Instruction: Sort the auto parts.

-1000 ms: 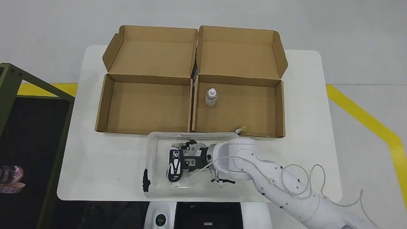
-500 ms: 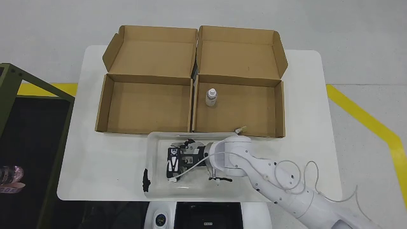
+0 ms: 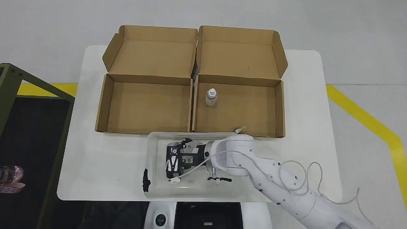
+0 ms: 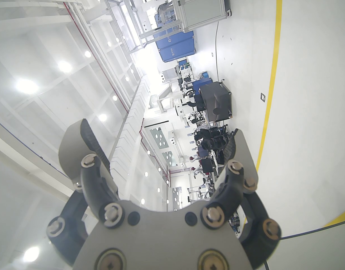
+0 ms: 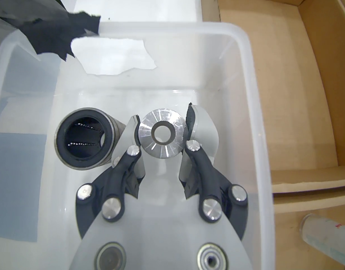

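Down in the clear tub (image 3: 152,141) at the near edge of the table (image 3: 305,102), the right gripper (image 5: 162,122) is clamped on a small silver ring (image 5: 162,139), one finger pad on each side, with the ring's hole facing the wrist camera. Whether the ring is off the tub floor, I can't tell. A fatter bearing (image 5: 82,139) with a black bore lies just beside it, touching the outside of one finger. The left gripper (image 4: 158,141) is up in the air, fingers spread, holding nothing. Beyond the tub, two open cardboard boxes sit side by side, the left box (image 3: 146,105) and the right box (image 3: 248,108), with a little white bottle (image 3: 211,97) standing in the right one.

Now the danger as I judge it: that ring is smooth, round and pinched only at the fingertips, so a sharp lift could let it spin or pop out and drop back. The bearing is close enough to get dragged along. And a low carry could clip the tub's far wall
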